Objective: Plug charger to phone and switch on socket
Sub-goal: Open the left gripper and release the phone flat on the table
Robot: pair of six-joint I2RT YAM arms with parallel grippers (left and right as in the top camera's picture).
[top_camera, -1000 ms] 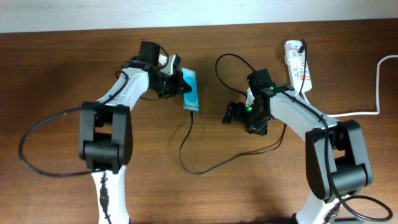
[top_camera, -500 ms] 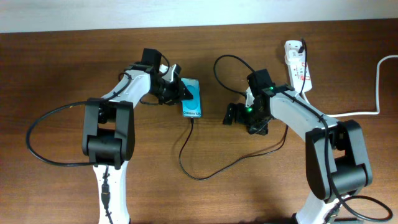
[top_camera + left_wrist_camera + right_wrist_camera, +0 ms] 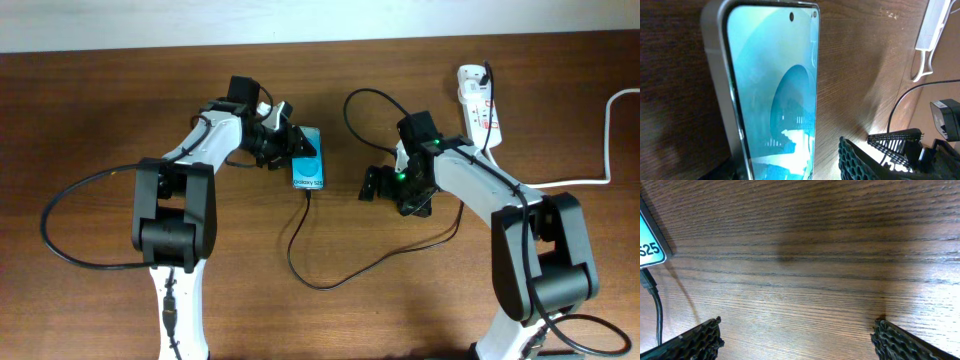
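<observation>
The phone [image 3: 310,172] lies flat on the table, cyan screen up, and fills the left wrist view [image 3: 775,90]. The charger [image 3: 300,250] is a thin black cable whose plug tip [image 3: 308,193] meets the phone's near edge; its other end runs up to the socket [image 3: 476,100] at the back right. My left gripper [image 3: 286,147] is at the phone's far left end, open, with one finger [image 3: 860,160] standing off the phone's side. My right gripper [image 3: 385,186] hovers open over bare wood right of the phone, which shows as a corner [image 3: 650,250] with the plug [image 3: 646,280].
A thick white cord [image 3: 600,150] runs from the socket to the right table edge. The black cable loops across the table's middle [image 3: 420,240] and behind the right arm. The table's back edge is just beyond the socket.
The phone went from held tilted on edge to lying flat, a little nearer me. My left gripper's jaws have opened off it. The right arm has not moved.
</observation>
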